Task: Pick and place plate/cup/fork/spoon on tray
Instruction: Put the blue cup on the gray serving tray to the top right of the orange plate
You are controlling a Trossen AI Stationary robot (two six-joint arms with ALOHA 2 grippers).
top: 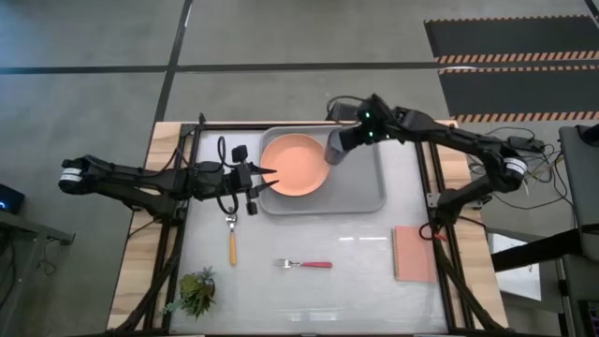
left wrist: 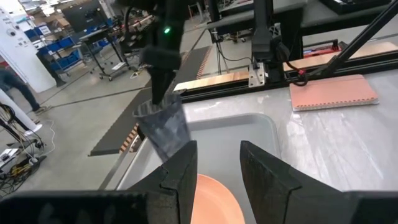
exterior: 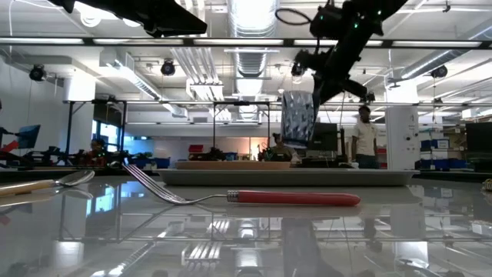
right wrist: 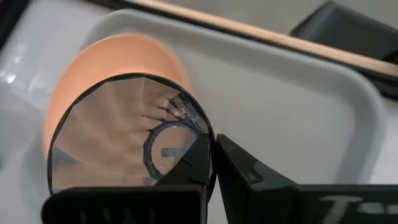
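The salmon-orange plate [top: 294,165] lies in the left half of the grey tray [top: 367,192]. My right gripper [top: 343,140] is shut on the blue-grey cup [top: 336,148], above the tray just right of the plate; the low view shows the cup [exterior: 298,119] hanging in the air. My left gripper [top: 265,180] is open and empty over the plate's left rim, with the plate [left wrist: 214,202] showing below its fingers. The orange-handled spoon [top: 232,239] and the red-handled fork [top: 304,264] lie flat on the table, nearer the front. My right gripper pinches the cup's wall at the rim [right wrist: 208,140], one finger [right wrist: 186,171] inside the cup and the other finger [right wrist: 249,177] outside. The fingers come from above, slanting from the table's right. The cup hangs below them, mouth up and slightly tilted, clear of the tray [exterior: 292,176].
A flat pink-brown pad [top: 415,253] lies at the table's right. A small green plant [top: 197,290] stands at the front left corner. The tray's right half [right wrist: 292,99] is bare. People stand in the room behind the table.
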